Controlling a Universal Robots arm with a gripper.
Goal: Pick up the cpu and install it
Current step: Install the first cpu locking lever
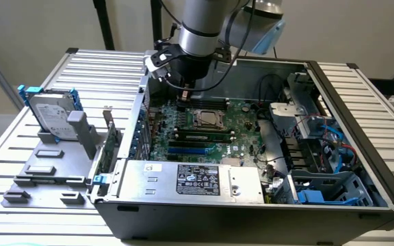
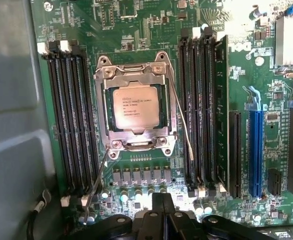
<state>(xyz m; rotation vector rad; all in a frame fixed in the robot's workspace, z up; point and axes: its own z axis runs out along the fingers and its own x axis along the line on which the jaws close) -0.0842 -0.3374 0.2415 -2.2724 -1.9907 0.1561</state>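
The cpu (image 2: 135,107) is a small silver-grey square chip lying flat in the motherboard socket, inside the socket's metal frame (image 2: 136,72). In the exterior view the cpu (image 1: 209,119) sits mid-board inside the open computer case. My gripper (image 1: 186,97) hangs above the board, up and toward the exterior view's left of the socket, clear of the chip. In the wrist view the gripper (image 2: 162,196) is shut with nothing between its fingers, a short way off from the socket. A thin lever wire (image 2: 182,117) runs along the socket's side.
Black memory slots (image 2: 69,120) and a seated memory stick (image 2: 221,115) flank the socket. A silver power supply box (image 1: 197,179) with a black label fills the case's front. A hard drive (image 1: 50,115) stands in a grey holder at the exterior view's left. Cables (image 1: 334,138) and drive cages are at the exterior view's right.
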